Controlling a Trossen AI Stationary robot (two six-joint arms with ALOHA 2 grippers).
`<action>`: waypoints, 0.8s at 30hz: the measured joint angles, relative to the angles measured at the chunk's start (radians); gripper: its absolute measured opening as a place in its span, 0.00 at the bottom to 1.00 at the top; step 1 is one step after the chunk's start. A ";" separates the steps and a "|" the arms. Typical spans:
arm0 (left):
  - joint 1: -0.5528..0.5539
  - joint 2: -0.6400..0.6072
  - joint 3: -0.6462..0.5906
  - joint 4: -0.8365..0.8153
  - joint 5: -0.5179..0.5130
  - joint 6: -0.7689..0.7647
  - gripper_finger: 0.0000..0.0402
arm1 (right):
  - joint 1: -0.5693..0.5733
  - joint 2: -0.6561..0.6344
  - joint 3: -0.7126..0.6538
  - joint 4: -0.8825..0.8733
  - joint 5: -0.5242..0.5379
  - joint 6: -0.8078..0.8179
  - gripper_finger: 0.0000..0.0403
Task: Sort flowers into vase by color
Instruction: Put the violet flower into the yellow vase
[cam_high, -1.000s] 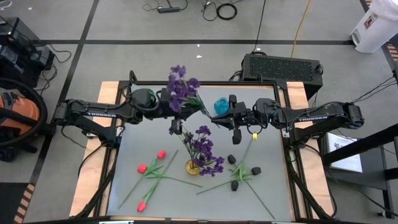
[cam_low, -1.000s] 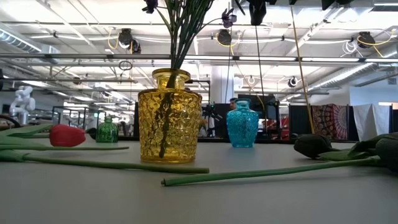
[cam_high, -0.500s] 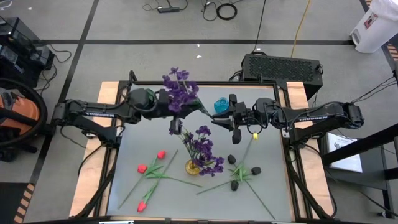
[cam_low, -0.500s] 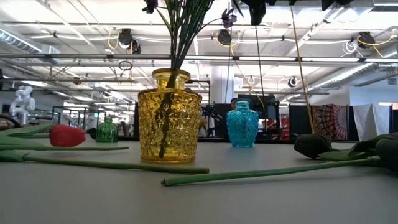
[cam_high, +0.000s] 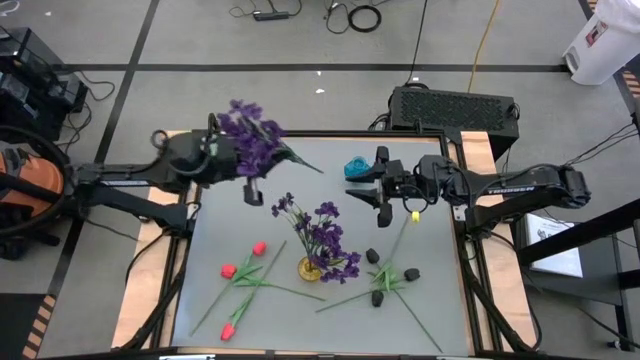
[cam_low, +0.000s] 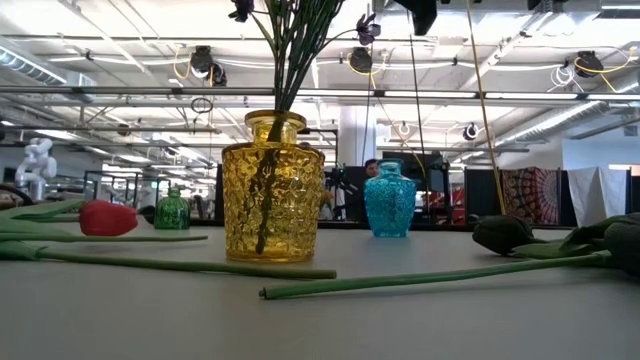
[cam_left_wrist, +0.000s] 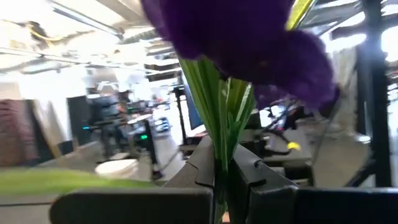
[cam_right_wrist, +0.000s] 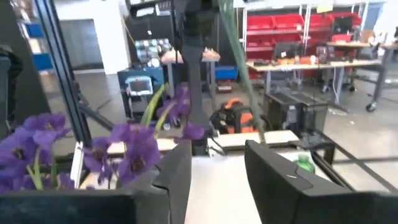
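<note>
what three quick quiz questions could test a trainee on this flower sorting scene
1. True or false: the left claw is shut on the bushy purple flower spray.
2. Which vase already holds purple flowers? A. the textured yellow glass vase B. the turquoise glass vase C. the small green vase
3. Fill in: the small red tulips lie on the grey table on the ____ arm's side of the yellow vase.

Key: 1 true; 2 A; 3 left. The right claw is open with nothing between its fingers.
</note>
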 joint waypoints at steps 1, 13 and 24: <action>-0.001 -0.020 0.000 -0.020 -0.017 0.013 0.03 | 0.000 -0.008 0.000 -0.016 0.000 0.003 0.35; -0.115 -0.275 0.000 -0.409 -0.176 0.065 0.02 | 0.033 -0.087 0.000 -0.261 0.100 0.024 0.35; -0.303 -0.388 -0.003 -0.739 -0.246 -0.135 0.02 | 0.146 -0.232 0.000 -0.426 0.124 0.026 0.35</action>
